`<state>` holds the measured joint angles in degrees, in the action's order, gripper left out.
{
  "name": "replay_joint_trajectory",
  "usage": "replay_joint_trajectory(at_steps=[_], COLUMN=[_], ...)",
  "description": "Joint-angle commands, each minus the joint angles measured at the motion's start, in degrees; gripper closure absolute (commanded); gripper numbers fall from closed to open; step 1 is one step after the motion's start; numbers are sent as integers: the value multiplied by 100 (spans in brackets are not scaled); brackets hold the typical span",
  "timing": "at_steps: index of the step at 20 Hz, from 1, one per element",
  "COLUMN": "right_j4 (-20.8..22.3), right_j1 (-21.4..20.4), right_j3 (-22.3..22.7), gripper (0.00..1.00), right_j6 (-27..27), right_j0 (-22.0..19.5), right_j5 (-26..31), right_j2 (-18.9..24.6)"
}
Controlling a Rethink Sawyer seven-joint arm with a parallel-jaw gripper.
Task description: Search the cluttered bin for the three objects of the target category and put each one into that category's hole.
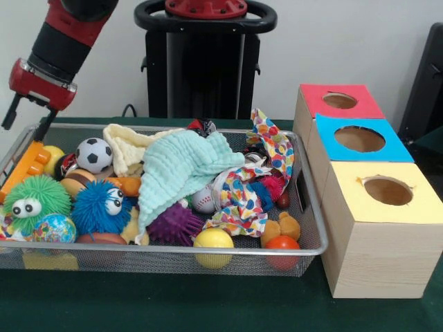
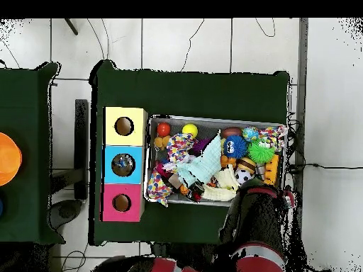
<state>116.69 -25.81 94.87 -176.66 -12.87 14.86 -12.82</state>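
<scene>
The gripper (image 1: 28, 117) hangs at the far left corner of the wire bin (image 1: 304, 207) in the front view, its two dark fingers (image 1: 10, 113) spread wide apart and holding nothing; one tip seems to sit right at the rim, though the view is too coarse to say whether it touches. The target category is not named, so the balls are only a fair guess at it. On that reading, the nearest is the yellow ball (image 1: 94, 154), just to the right of the gripper and lower, inside the bin beside the orange block (image 1: 24, 168). A baseball (image 1: 203, 200) lies further right, half under the mint cloth (image 1: 181, 169), and another yellow ball (image 1: 213, 247) rests against the near wall. The three holed boxes, red (image 1: 339, 101), blue (image 1: 358, 139) and yellow (image 1: 386, 191), stand beyond the bin's right end, well apart from the gripper, so any carry runs the bin's whole length. Being round, the nearest ball offers no preferred axis; the gripper mainly needs to shift right and descend.
</scene>
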Motion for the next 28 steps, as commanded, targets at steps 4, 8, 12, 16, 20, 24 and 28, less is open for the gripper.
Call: replay_joint_trajectory(at_steps=[4, 8, 12, 16, 20, 24, 28], right_j4=[1922, 1889, 1834, 1912, 1900, 1807, 1971], right_j1=[-673, -814, -869, -908, -926, -955, -997], right_j3=[1994, 2267, 2454, 2674, 2744, 2677, 2792], gripper=[0, 0, 0, 0, 0, 0, 0], right_j6=[-1962, -1931, -1891, -1925, -1730, -1338, -1438], right_j0=[-1152, -1762, -2170, -2497, -2621, -2523, -2561], right_j5=[1877, 1733, 1808, 2013, 2179, 2326, 2619], right_j2=[2927, 3591, 4055, 4467, 4615, 4482, 4582])
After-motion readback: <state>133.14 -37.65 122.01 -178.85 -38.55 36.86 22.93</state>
